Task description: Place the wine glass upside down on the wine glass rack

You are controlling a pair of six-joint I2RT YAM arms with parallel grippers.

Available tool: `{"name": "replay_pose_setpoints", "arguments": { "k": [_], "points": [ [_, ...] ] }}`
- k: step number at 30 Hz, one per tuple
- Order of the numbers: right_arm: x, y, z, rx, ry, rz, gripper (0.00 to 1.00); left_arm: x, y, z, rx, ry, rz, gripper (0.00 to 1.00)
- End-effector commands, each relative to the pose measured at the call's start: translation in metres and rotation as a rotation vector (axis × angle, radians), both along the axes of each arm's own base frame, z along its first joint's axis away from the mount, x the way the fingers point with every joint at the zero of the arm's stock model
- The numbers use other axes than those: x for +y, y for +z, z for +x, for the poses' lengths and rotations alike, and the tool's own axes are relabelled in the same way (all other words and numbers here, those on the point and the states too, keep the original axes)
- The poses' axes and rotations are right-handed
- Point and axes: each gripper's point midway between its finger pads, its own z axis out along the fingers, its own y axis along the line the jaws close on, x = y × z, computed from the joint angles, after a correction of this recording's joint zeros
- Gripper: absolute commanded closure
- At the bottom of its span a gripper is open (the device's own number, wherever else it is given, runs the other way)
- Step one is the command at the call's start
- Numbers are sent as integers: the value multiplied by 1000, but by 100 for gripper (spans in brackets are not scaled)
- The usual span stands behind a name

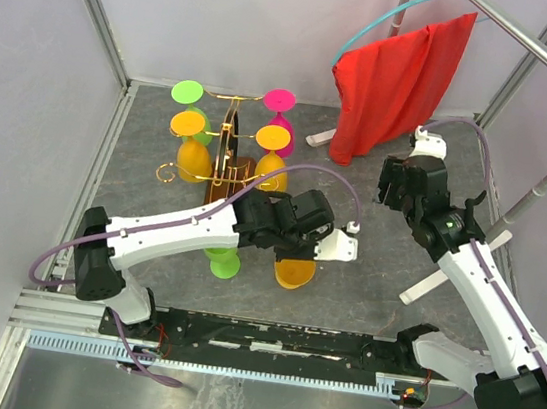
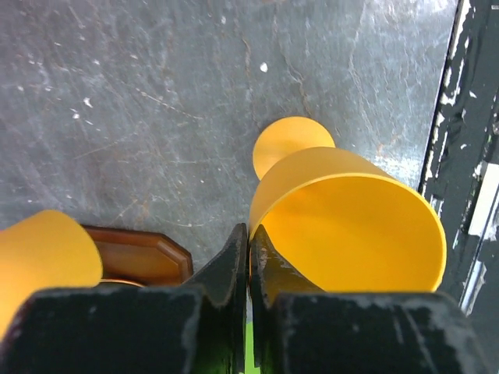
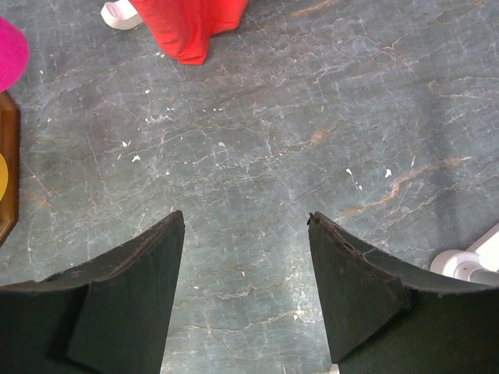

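My left gripper (image 1: 296,240) (image 2: 249,235) is shut on the rim of an orange wine glass (image 1: 295,271) (image 2: 351,222). One finger is inside the bowl and one outside. The glass's mouth faces the wrist camera and its round foot (image 2: 291,142) points towards the table. I cannot tell whether the foot touches the table. The wine glass rack (image 1: 228,163), with a dark brown base (image 2: 144,253) and gold wire arms, stands just behind with several glasses hanging upside down, among them an orange one (image 2: 43,249). My right gripper (image 1: 397,186) (image 3: 245,226) is open and empty over bare table.
A green glass (image 1: 224,259) lies under my left arm. A red cloth (image 1: 401,75) (image 3: 187,23) hangs from a metal rail at the back right. A white stand leg (image 1: 435,281) (image 3: 468,265) lies near my right arm. Walls enclose the table.
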Motion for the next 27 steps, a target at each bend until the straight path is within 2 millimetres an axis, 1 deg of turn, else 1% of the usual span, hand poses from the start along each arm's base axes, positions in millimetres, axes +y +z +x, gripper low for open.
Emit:
{"name": "replay_pose_setpoints", "arguments": {
  "k": [1,3,4,7,9,11,12,14,18,19,21,24,25,26,27],
  "points": [
    [-3,28,1,-47,-22,23,27,-18,50,9,-64,9,-135,97],
    [-3,30,0,-40,-28,32,27,-23,79,11,-94,19,-213,97],
    [-2,31,0,-38,-28,38,27,-26,97,13,-115,24,-264,97],
    [-2,30,1,-25,-36,49,26,-29,165,15,-192,28,-457,97],
    [-3,26,3,-14,-47,50,25,-25,209,14,-247,35,-582,97],
    [-4,22,4,1,-59,54,25,-10,247,17,-322,71,-679,97],
    [-4,20,5,7,-63,57,25,-6,257,20,-347,89,-704,97],
    [-4,18,6,16,-68,67,25,11,275,30,-428,159,-728,97],
    [-6,23,6,9,-82,81,25,41,291,50,-581,291,-744,97],
    [-6,27,6,3,-87,86,25,49,297,56,-626,335,-762,97],
    [-6,36,5,-14,-91,101,25,57,307,61,-697,370,-815,97],
    [-2,55,4,-44,-79,140,25,63,321,66,-822,392,-921,97],
    [0,63,4,-55,-69,157,25,62,325,68,-863,396,-952,97],
    [4,74,4,-72,-56,177,24,63,335,69,-910,401,-996,97],
    [8,78,5,-76,-42,196,24,62,338,70,-943,402,-1009,97]
  ]
}}
